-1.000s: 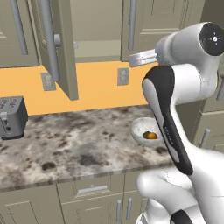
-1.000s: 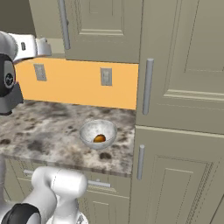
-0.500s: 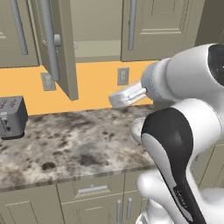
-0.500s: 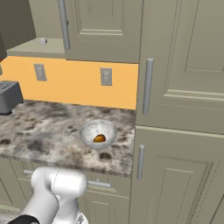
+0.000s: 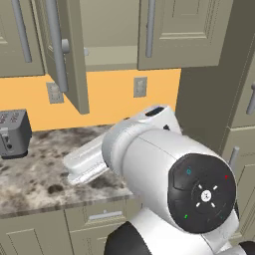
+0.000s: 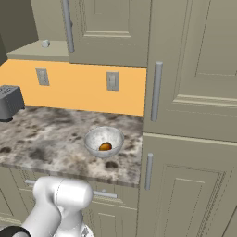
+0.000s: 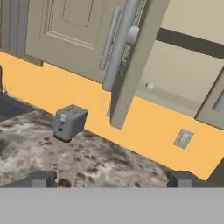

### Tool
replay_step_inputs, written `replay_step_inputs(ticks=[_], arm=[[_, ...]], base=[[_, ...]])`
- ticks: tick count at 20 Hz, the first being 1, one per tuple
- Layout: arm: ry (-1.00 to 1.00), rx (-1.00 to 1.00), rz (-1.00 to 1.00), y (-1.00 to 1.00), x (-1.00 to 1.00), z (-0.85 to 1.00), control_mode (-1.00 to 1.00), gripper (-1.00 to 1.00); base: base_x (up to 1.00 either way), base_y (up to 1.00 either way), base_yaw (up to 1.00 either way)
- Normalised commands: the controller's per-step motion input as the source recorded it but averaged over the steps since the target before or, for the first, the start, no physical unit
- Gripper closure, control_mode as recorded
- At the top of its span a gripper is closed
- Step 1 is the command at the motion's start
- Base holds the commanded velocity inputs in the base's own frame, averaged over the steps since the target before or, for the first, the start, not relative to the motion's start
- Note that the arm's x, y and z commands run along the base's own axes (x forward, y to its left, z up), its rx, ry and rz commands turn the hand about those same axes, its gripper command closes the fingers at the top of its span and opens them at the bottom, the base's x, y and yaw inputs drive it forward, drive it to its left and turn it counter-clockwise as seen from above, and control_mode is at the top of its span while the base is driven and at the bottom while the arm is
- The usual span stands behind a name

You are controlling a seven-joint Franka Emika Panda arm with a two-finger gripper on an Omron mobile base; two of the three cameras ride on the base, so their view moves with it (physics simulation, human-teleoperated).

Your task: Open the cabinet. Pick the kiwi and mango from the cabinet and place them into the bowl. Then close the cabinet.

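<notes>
Now the cabinet (image 5: 74, 50) stands with its left door swung out and its right door shut, so the opening step looks done. Over the last second the arm (image 5: 164, 169) has swung away from the bowl's side and down to the left. It now reaches low over the desk (image 6: 46, 134), with the hand camera looking up past the toaster (image 7: 69, 121) at the open door and the shelf behind it. The bowl (image 6: 92, 136) sits on the desk near the tall right-hand cupboard, and the mango (image 6: 105, 146) already lies inside it beside the dark kiwi, so both fruits are delivered. That leaves closing the cabinet door; a small pale round thing (image 7: 150, 86) rests on the shelf edge, but I cannot tell what it is. The fingers (image 7: 41, 179) are spread wide with nothing between them, and the arm is probably on its way to close the door.
</notes>
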Motion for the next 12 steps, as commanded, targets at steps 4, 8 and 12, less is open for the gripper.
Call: replay_step_inputs(ticks=[4,8,12], arm=[[-0.21,-0.06,-0.30,1.00,0.26,-0.13,-1.00,-1.00],[-0.15,-0.14,-0.32,0.78,0.75,-0.27,-1.00,-1.00],[-0.07,-0.08,-0.24,0.47,0.93,-0.25,-1.00,-1.00]], base=[[0.00,0.00,0.00],[0.00,0.00,0.00],[0.00,0.00,0.00]])
